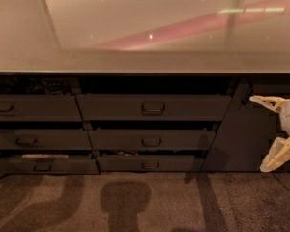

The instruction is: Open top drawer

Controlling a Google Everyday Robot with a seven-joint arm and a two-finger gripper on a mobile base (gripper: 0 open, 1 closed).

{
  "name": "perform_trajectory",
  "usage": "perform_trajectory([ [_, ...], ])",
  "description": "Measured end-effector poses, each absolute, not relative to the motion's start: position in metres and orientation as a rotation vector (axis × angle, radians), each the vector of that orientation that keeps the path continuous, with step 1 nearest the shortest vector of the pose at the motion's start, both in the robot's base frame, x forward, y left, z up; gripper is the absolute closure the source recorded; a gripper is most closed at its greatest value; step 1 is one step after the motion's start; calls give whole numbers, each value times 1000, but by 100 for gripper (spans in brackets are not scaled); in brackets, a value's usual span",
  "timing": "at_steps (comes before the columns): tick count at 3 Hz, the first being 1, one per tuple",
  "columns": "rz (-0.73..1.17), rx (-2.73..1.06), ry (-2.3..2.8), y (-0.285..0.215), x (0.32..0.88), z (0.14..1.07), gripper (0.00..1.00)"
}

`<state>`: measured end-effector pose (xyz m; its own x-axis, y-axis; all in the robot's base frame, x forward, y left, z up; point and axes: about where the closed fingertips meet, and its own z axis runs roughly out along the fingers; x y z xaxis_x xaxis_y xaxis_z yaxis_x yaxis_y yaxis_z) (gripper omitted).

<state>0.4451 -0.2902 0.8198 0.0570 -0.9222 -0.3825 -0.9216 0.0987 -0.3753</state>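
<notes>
The top drawer [111,108] is the wide dark grey front in the middle column, just under the countertop, with a small loop handle [153,108] at its centre. A dark gap shows above its front. My gripper [256,134] is at the right edge of the view, in front of the plain dark cabinet panel [237,139]. Its two pale fingers [265,101] are spread wide, one above the other, and hold nothing. It is to the right of the drawer handle and apart from it.
A pale glossy countertop [135,57] overhangs the drawers. Two narrower drawers [150,141] sit below the top one. A left column of drawers [34,109] stands beside them, its lowest one [43,164] slightly out. Speckled floor [135,202] lies in front.
</notes>
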Motion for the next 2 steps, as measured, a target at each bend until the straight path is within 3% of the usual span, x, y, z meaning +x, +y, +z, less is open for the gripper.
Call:
perform_trajectory([
  [2,8,-1784,1929,-306,475,810,0],
])
